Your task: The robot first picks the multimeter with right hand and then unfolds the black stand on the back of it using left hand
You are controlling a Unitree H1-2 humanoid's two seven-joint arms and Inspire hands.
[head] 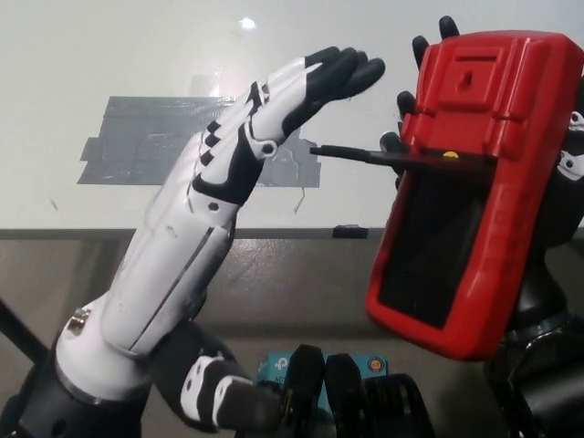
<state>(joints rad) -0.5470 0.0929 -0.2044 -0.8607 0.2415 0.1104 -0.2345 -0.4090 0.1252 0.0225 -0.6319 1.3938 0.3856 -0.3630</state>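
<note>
Red casing fills the three o'clock side of the head view: the multimeter is up off the table, back face turned toward the camera, tilted with its top toward twelve. Black fingers peek round its far edge and the right hand wraps the other side, so that hand is clenched on the case, presenting the back for the other hand to work on. And look at the stand, a thin black strip jutting out toward nine o'clock from the middle of the case, hinged clear of the body and apparently folded out.

Over at ten o'clock from it, the white left hand reaches up flat, fingers straight, together and released, holding nothing. Its dark fingertips hover just above the stand's free end, near it, not touching as far as I can tell. On the table behind lies a patch of grey tape. My read: the unfolding looks nearly complete.
</note>
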